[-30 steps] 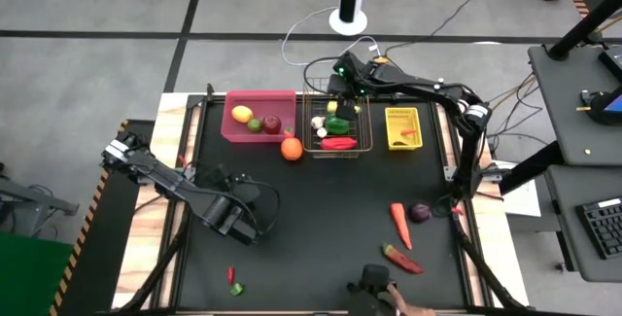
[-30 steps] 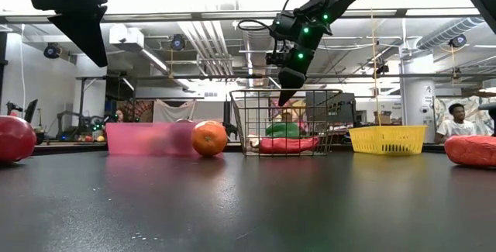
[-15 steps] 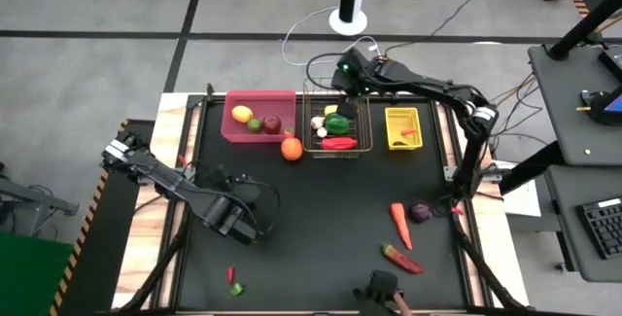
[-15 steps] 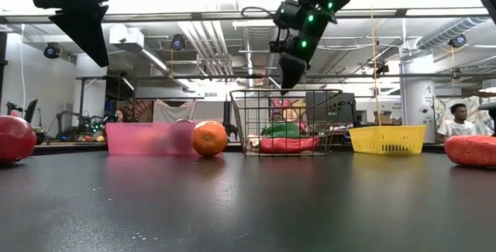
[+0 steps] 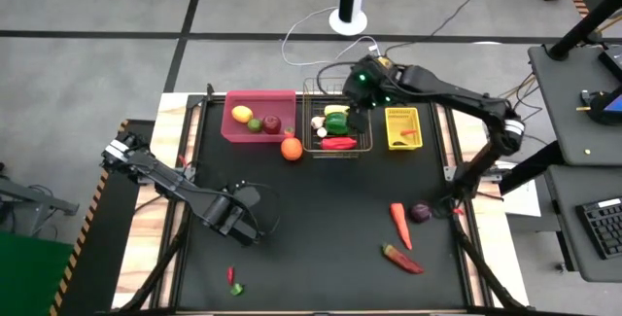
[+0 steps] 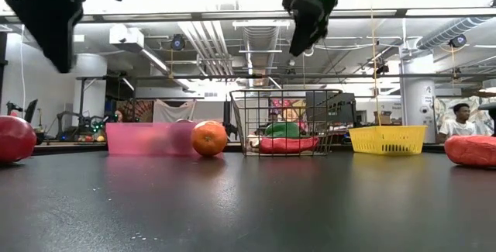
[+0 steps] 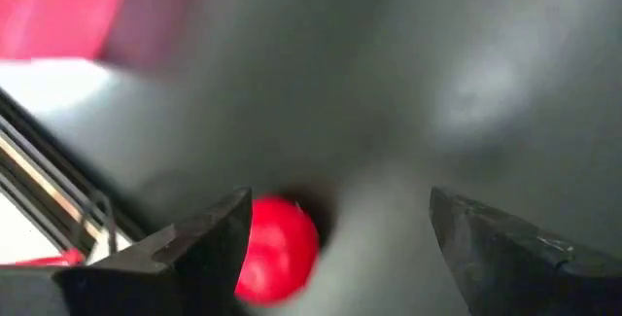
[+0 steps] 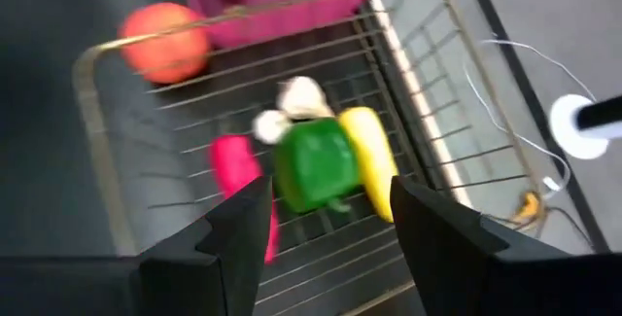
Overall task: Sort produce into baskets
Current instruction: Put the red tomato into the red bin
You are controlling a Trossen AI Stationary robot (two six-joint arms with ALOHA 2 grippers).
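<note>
**Right arm clears the wire basket, plenty still loose on the table**

The wire basket (image 5: 337,128) holds a green pepper (image 8: 313,167), corn (image 8: 369,159), garlic and a red chilli; the pink bin (image 5: 259,116) and yellow bin (image 5: 402,127) flank it. The right gripper (image 5: 360,110) hovers high above it, fingers apart and empty, having lifted and swung toward the yellow bin since a second ago. The left gripper (image 7: 335,238) sits open over a red piece (image 7: 277,248). The loose carrot (image 5: 399,225) looks light, rigid and slick: best pinched mid-body across its width. The orange (image 5: 291,148) would roll.
</note>
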